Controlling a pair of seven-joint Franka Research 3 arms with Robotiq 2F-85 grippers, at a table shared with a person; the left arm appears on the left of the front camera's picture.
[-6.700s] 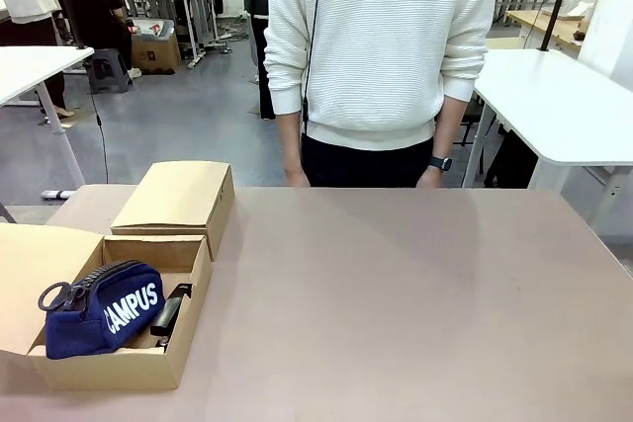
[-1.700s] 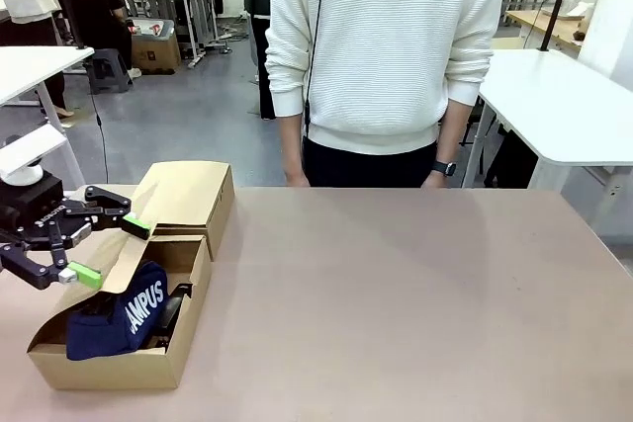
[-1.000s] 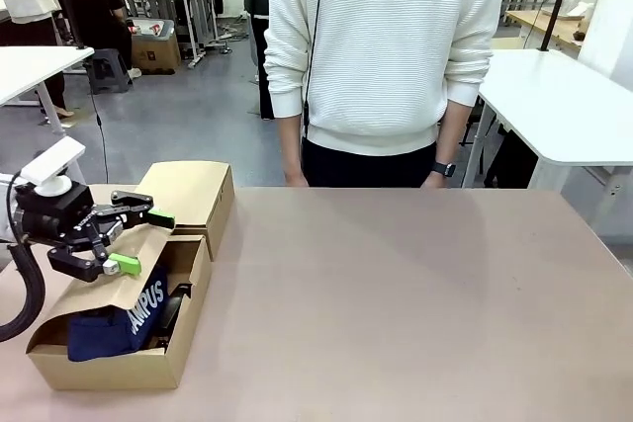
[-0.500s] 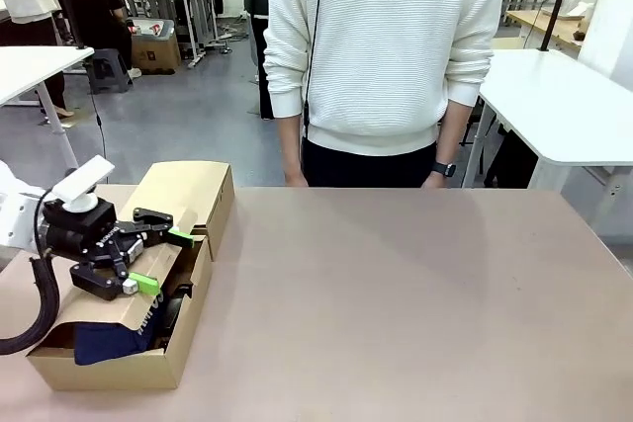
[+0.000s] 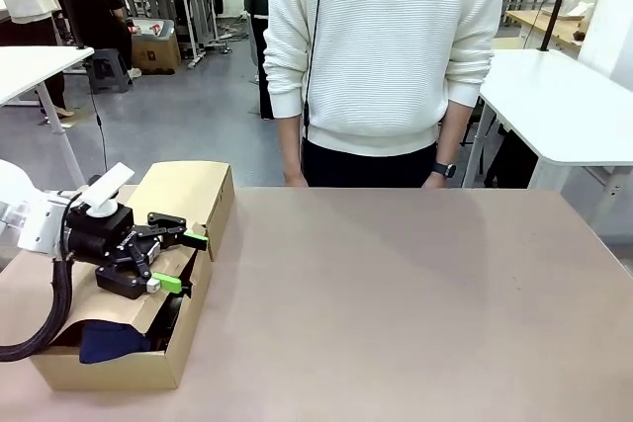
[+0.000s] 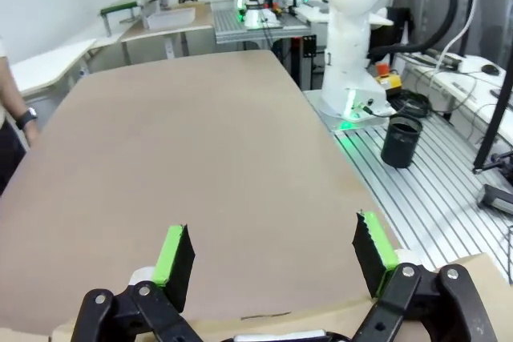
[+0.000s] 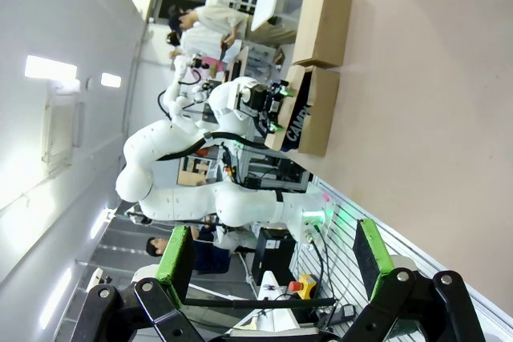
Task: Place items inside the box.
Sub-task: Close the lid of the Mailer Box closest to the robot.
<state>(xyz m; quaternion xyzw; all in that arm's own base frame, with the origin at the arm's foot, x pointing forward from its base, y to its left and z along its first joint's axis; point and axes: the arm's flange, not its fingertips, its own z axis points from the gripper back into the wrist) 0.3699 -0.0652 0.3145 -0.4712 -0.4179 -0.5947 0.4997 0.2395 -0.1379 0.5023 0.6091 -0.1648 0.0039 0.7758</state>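
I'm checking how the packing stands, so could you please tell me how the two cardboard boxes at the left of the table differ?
The near box holds a navy pouch, and its flap leans over the opening with the open left gripper on it; the far box is fully shut, with nothing showing inside. The near box sits closer to the robot's edge of the table, the far box just behind it. Both are plain brown cardboard of similar shape.
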